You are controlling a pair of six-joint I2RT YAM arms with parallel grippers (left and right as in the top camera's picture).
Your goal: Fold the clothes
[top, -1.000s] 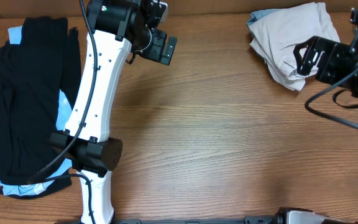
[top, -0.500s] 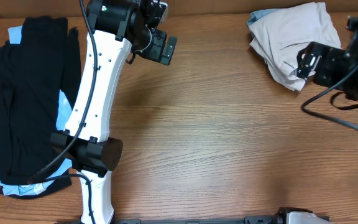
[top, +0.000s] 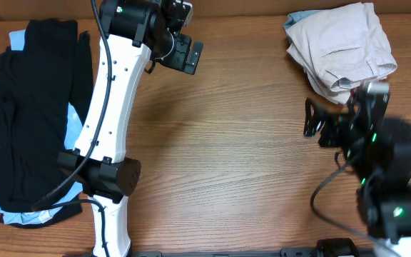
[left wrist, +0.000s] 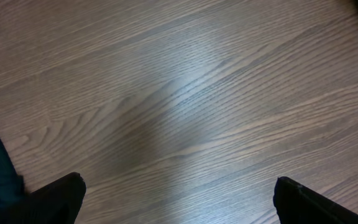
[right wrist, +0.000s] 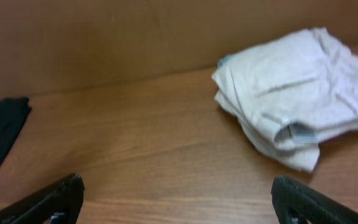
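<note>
Beige shorts (top: 341, 46), black garments (top: 27, 107) well apart

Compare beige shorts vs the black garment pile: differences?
Colour: the beige shorts are pale; the black garment pile is dark, light-blue showing at its edges. Place: beige shorts at the far right, black garment pile along the left edge. Spread: shorts bunched compact, pile sprawling wider. Both lie rumpled on the table.

wooden table (top: 248, 164) bearing beige shorts (top: 341, 43), black garments (top: 27, 121).
</note>
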